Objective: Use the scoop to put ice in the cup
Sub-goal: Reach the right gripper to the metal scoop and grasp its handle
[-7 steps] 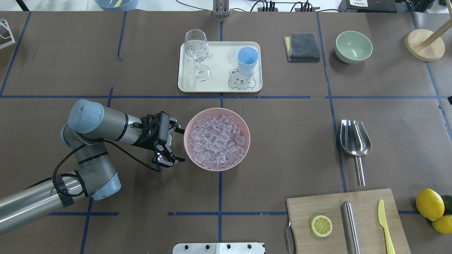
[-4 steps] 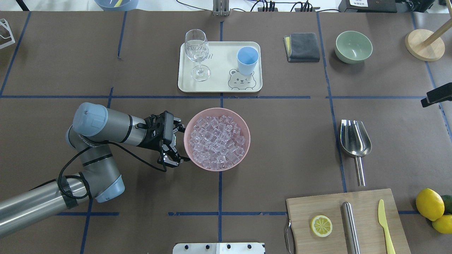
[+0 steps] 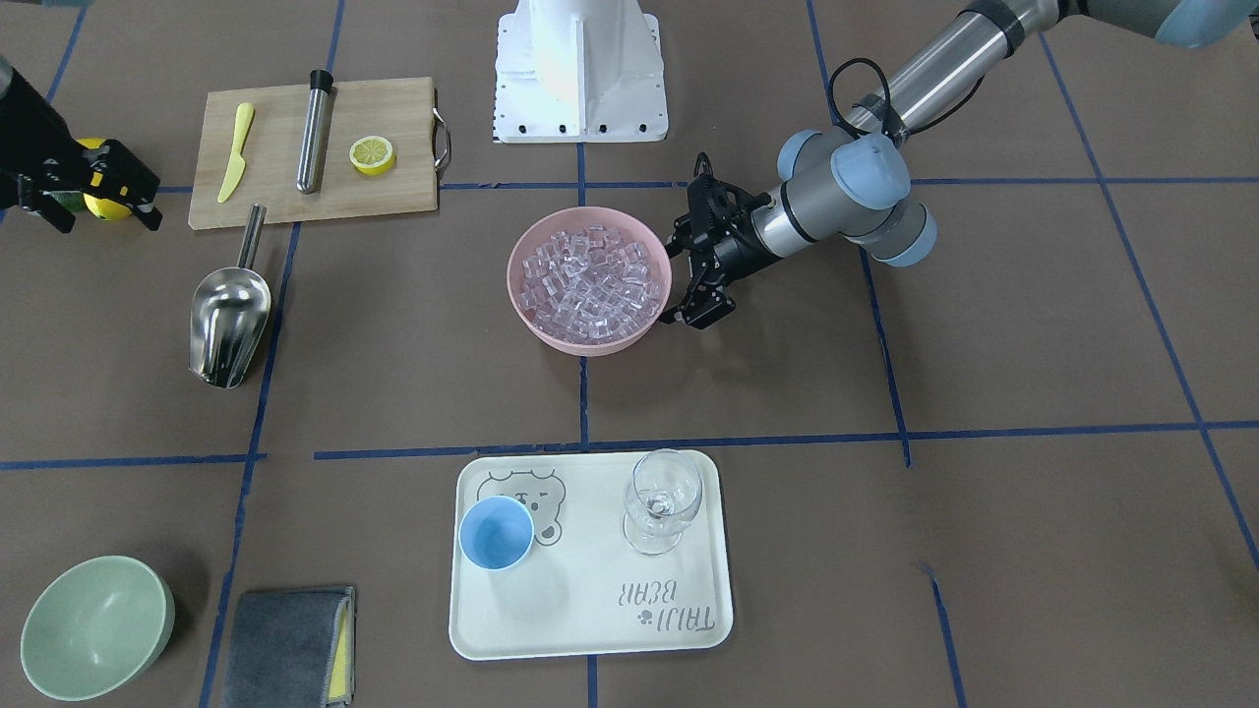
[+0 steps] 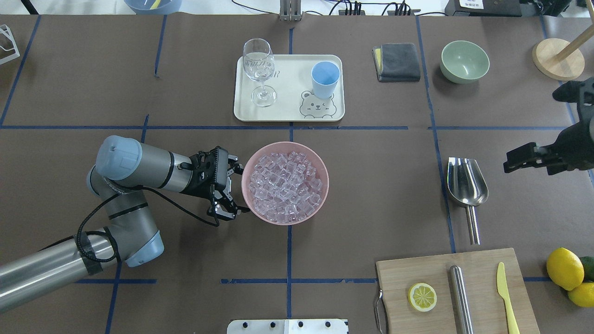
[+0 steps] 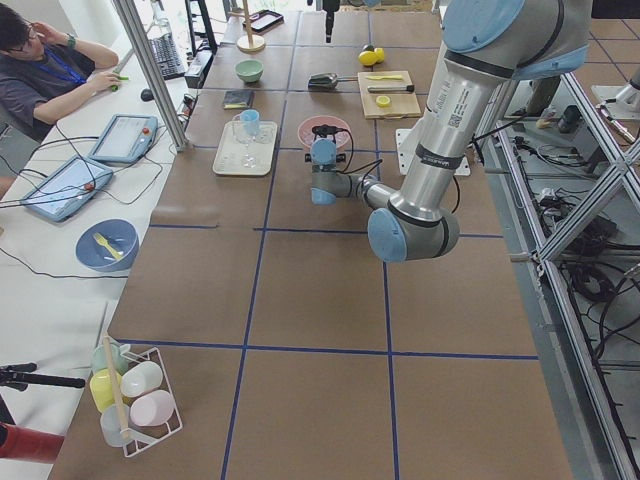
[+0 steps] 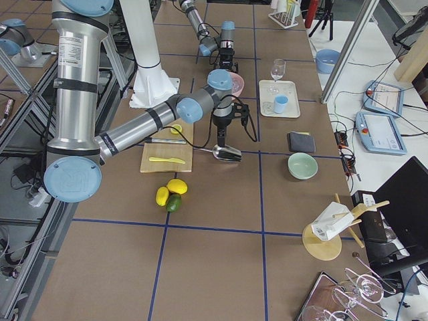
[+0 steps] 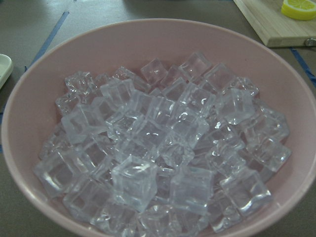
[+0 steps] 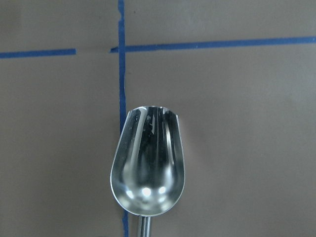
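The scoop (image 4: 466, 183) is lying flat on the table on the robot's right side, untouched, with its long axis running near-to-far: the hollow blade is pointing away from the robot and the thin handle is pointing back toward it, ending just short of the wooden board (image 4: 417, 269). The right gripper (image 6: 223, 137) is by far the nearer hand; it is hanging above the scoop and aiming straight down, so its wrist camera is looking into the blade with the handle trailing off the bottom edge. Its jaws are looking spread apart and are holding nothing. To grasp, it is likely going to need to shift back along the scoop toward the handle and then descend. The left gripper (image 4: 237, 190) is reaching in sideways, low over the table, its jaws spread wide just beside the rim of the pink bowl (image 4: 326, 176), gripping nothing. The ice (image 4: 285, 185) is filling that bowl at mid-table. The cup (image 4: 325, 79) is standing upright and empty on the tray (image 4: 287, 106) beyond the bowl, well apart from both hands.
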Robot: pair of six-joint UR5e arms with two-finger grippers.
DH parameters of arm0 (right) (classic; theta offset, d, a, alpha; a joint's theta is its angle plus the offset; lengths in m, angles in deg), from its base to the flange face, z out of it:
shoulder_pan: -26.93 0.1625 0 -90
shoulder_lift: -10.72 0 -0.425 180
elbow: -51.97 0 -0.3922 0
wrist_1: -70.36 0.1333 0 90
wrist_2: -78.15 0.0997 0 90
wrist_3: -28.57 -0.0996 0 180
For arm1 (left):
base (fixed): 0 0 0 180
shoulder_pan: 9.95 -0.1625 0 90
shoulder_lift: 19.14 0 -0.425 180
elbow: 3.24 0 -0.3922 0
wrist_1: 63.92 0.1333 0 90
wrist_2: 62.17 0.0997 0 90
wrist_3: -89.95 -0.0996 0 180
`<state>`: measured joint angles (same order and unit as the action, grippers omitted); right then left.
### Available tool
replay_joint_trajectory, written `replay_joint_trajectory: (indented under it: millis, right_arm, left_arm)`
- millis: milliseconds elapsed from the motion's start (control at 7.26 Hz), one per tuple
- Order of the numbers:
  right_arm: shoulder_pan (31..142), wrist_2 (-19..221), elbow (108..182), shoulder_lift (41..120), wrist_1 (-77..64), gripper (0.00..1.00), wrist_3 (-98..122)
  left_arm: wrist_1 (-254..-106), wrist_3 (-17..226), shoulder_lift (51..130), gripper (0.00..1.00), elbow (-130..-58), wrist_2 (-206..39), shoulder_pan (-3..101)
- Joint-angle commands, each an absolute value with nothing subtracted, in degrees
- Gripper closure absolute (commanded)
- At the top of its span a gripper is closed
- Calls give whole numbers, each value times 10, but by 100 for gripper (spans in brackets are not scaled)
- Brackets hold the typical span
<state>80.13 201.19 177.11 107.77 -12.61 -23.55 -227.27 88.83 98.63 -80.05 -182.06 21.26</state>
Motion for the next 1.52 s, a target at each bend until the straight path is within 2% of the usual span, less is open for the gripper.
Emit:
replay_joint_trajectory:
  millis: [0, 413, 964, 1102, 1378]
  right_arm:
    - [676, 1924, 1772, 1128, -32, 0, -376]
    - [597, 1869, 1681, 1130, 77, 0, -417]
    - [556, 1834, 1669, 1124, 81, 13, -433]
    - [548, 1831, 1669, 1125, 80, 28, -433]
    - [543, 1832, 1674, 1128, 80, 95, -432]
  left_arm:
    - [-2273, 888, 986, 0, -801, -1821, 213]
    - [-2273, 888, 985, 0, -801, -1821, 210]
    - [-2273, 888, 985, 0, -800, -1821, 204]
    - [-2273, 889, 985, 0, -801, -1810, 203]
    - [-2274, 889, 985, 0, -801, -1804, 198]
